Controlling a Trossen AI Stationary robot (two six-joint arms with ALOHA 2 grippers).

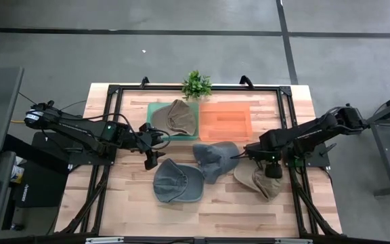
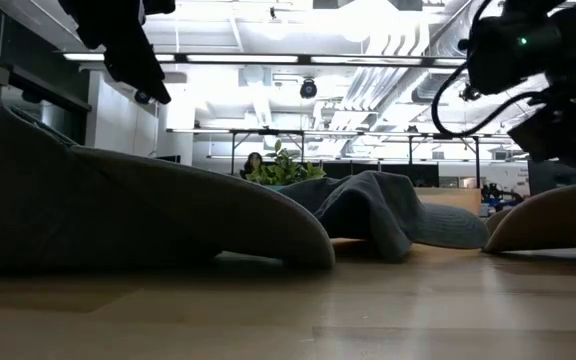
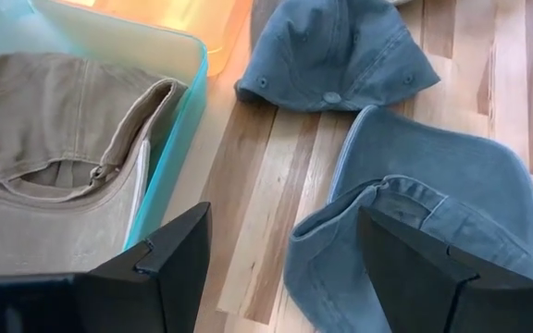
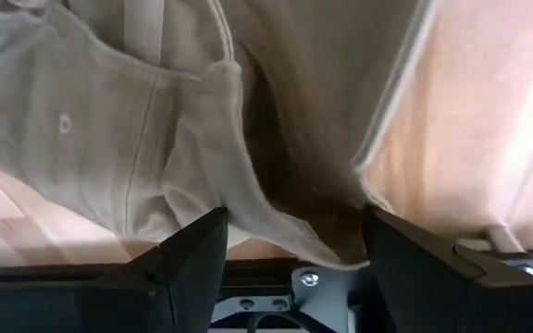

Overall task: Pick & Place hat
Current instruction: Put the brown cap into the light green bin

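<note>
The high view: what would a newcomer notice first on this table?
Probably the hats: a tan hat lies in the green tray, beside an empty orange tray, and two blue hats and another tan hat lie on the wood. The open left gripper hovers near the green tray; the open right gripper is over the loose tan hat.

Both arms are dark, nearly black, built of slim jointed segments with rounded joint housings. The left arm shows small green indicator lights along its links and a yellow cable near its base; the right arm carries a green light too, with black cables looping beside it. Each gripper has two flat, black, angular fingers, and silver screws sit in the bracket beneath the right pair.
</note>
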